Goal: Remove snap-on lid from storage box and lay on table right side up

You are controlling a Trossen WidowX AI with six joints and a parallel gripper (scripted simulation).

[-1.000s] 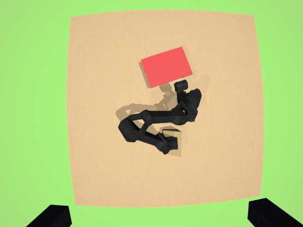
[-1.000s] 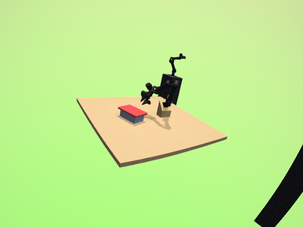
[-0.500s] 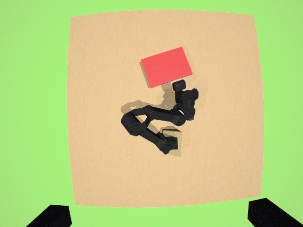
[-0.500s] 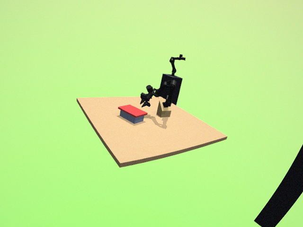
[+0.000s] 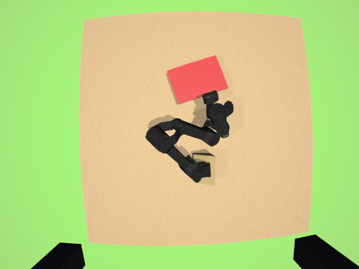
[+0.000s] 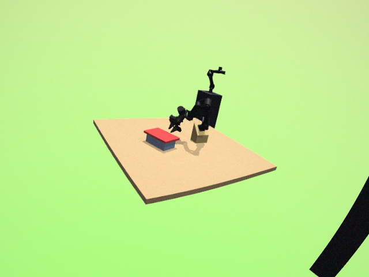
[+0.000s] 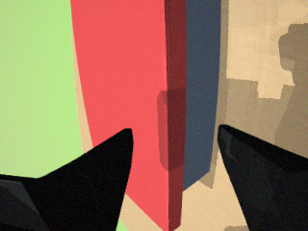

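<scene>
The red lid [image 5: 197, 79] [image 6: 161, 134] [image 7: 120, 72] lies level on top of the blue storage box [image 6: 153, 143] [image 7: 201, 72] and overhangs its sides. The box stands on the table. My gripper [image 6: 170, 130] [image 7: 175, 134] is partly open with nothing between its fingers. It is tilted down above the lid's long edge on the arm's side. In the wrist view one fingertip appears over the lid's top and the other beyond the box's side, with the lid's edge between them in the picture. In the top view the fingertips are hidden under the arm's wrist parts.
The arm stands on a tan, wedge-shaped block [image 5: 212, 176] [image 6: 200, 139] on the table [image 5: 122, 188] [image 6: 208, 167]. A dark pedestal [image 6: 217, 105] with a smaller black arm [image 6: 211, 78] appears behind it in the exterior view. Black bars show at the lower picture edges.
</scene>
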